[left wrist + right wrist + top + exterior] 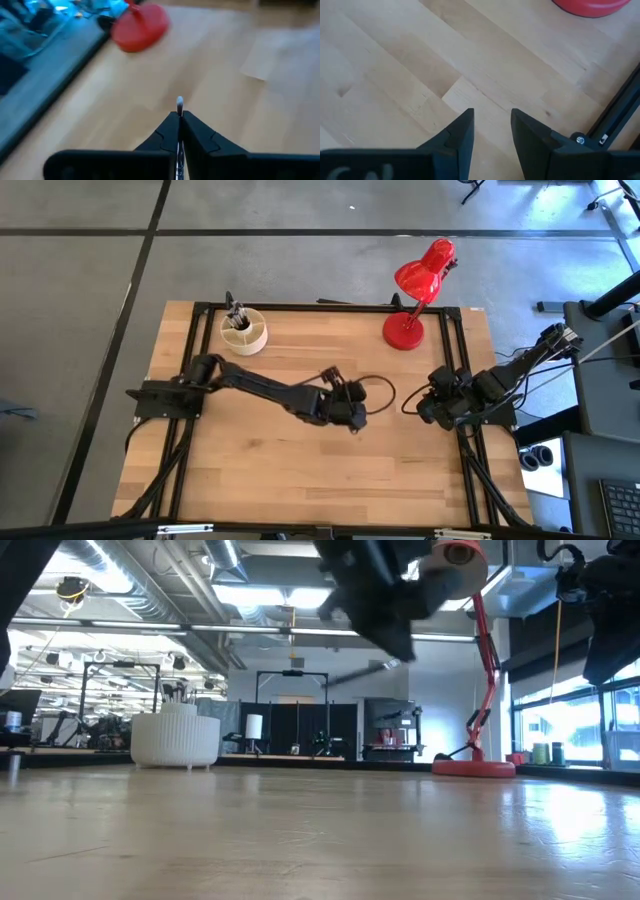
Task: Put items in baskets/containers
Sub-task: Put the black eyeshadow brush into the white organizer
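Note:
The cream-white round cup (244, 332) stands near the table's far left corner, with dark brushes (235, 312) sticking up out of it; the low view shows the cup (175, 738) at left. My left gripper (352, 420) hangs over the table's middle, raised off the wood, and is shut on one thin brush (180, 104). My right gripper (428, 408) waits open near the table's right edge, above bare wood (492, 117). My left gripper (179, 116) pinches a thin brush between its two fingers, which lie along the brush. The brush's pale tip (180, 103) pokes out just past the fingertips, and the shaft (178, 160) runs back between them. The brush is lifted clear of the table.
A red desk lamp stands on its round base (403, 331) at the far right of the table, its head (425, 272) leaning over the far edge. A black frame (330, 307) rims the table. Bare wood lies between my left gripper and the cup.

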